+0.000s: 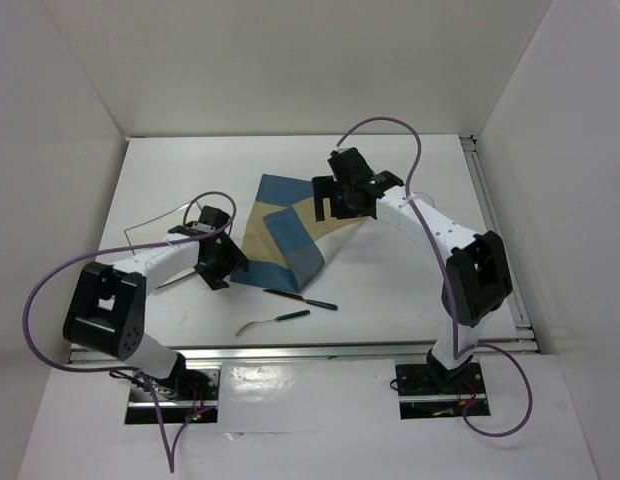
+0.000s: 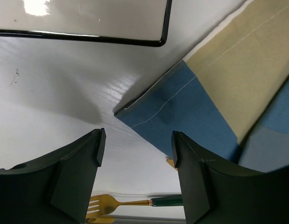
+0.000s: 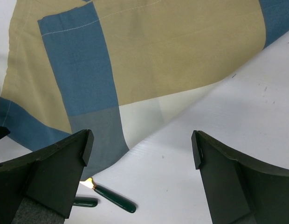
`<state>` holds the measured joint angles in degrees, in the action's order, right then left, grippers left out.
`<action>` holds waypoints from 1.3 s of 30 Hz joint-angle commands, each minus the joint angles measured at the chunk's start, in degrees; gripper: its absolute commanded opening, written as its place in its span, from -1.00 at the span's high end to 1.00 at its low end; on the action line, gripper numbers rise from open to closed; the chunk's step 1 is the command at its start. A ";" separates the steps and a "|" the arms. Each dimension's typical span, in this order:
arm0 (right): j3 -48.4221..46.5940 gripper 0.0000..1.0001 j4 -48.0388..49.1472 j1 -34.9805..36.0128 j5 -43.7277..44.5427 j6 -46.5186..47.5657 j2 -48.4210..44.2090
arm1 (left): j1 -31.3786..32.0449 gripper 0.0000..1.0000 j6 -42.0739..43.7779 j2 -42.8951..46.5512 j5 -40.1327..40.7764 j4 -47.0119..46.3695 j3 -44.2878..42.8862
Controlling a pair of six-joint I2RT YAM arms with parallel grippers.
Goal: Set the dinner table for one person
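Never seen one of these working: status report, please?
Both open, empty: left gripper, right gripper. Unset dinner table; placemat folded over itself. Loose near front edge: green-handled cutlery.

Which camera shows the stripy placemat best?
The top camera: it shows nearly the whole placemat, folded over itself. The left wrist view catches only one blue corner; the right wrist view, only a tan-and-blue stretch.

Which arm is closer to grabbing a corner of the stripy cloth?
Probably left. The left tool is open, and a corner of the placemat lies just ahead of its gap. The right tool, also open, sits over a long edge.
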<state>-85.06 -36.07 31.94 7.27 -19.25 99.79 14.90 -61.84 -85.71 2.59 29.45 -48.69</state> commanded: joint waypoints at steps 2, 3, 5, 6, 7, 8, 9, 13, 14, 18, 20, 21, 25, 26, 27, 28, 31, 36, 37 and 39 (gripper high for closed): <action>-2.04 -1.00 0.39 1.54 -0.41 1.05 0.06 | -0.13 -0.52 -0.82 -1.65 -1.27 -2.46 -0.71; -2.65 -1.00 0.39 2.06 -0.41 1.05 0.58 | -0.13 -0.52 -0.82 -2.26 -1.27 -2.47 -0.71; -2.66 -1.00 -0.22 2.07 0.11 0.53 0.58 | -0.13 -0.52 -0.30 -2.96 -1.27 -3.17 -0.71; -2.66 -1.00 -0.22 2.07 0.12 0.52 1.11 | -0.13 -0.52 -0.29 -3.58 -1.27 -3.17 -0.71; -3.18 -1.00 -0.22 2.68 0.12 0.52 1.11 | -0.13 -0.52 -0.29 -3.58 -1.27 -3.87 -0.19; -3.19 -1.00 -0.22 2.68 0.12 0.52 1.11 | -0.13 -0.52 0.23 -4.63 -1.27 -3.88 -0.18; -3.19 -1.00 -0.22 2.68 0.12 0.52 1.11 | -0.13 -0.45 0.23 -5.25 -1.27 -4.40 -0.70; -3.19 -1.00 -0.22 3.21 0.12 0.52 1.11 | 0.39 -0.32 0.76 -7.63 -1.27 -4.40 -1.94; -3.19 -1.00 -0.22 3.73 0.72 0.52 1.11 | 0.40 -0.22 0.76 -8.32 -1.27 -4.40 -2.46; -3.19 -1.00 2.14 6.81 1.79 3.24 1.72 | 0.40 0.54 1.28 -8.33 0.04 -4.40 -2.99; -3.71 -0.96 3.90 9.27 4.32 4.13 3.38 | 0.40 1.00 1.29 -7.80 0.66 -1.96 -3.60; -6.24 -0.94 3.91 10.49 5.20 4.13 4.35 | 0.92 1.00 1.29 -7.11 1.36 -1.25 -4.48; -16.16 -0.82 1.80 10.51 2.41 2.89 12.08 | 0.92 1.00 2.52 -4.03 1.98 1.05 -6.42; -17.76 -0.77 1.80 10.51 1.62 2.90 13.75 | 0.92 1.00 3.21 -4.02 2.50 1.65 -7.20; -20.56 -0.74 1.80 11.20 1.09 2.90 17.16 | 0.92 1.00 3.74 -3.07 2.51 1.66 -7.91; -21.98 -0.69 1.80 11.21 1.08 2.90 18.76 | 0.92 1.00 3.75 -2.54 2.51 2.36 -7.92; -25.93 -0.42 3.12 11.73 1.42 2.11 24.04 | 0.92 1.00 4.36 -0.51 2.51 3.50 -8.53; -29.37 -0.23 5.75 11.74 -1.37 2.11 29.57 | 0.92 1.00 4.36 2.56 0.75 3.51 -7.48; -31.29 -0.23 5.75 11.74 -1.38 2.11 30.54 | 0.92 1.00 4.36 2.57 0.05 2.98 -7.48; -32.62 -0.23 5.75 12.26 -1.99 2.11 32.91 | 0.92 1.00 4.98 2.57 -0.48 3.50 -8.00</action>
<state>-112.97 -33.10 43.29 6.55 -16.97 131.44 15.73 -58.35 -84.49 3.25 31.59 -55.53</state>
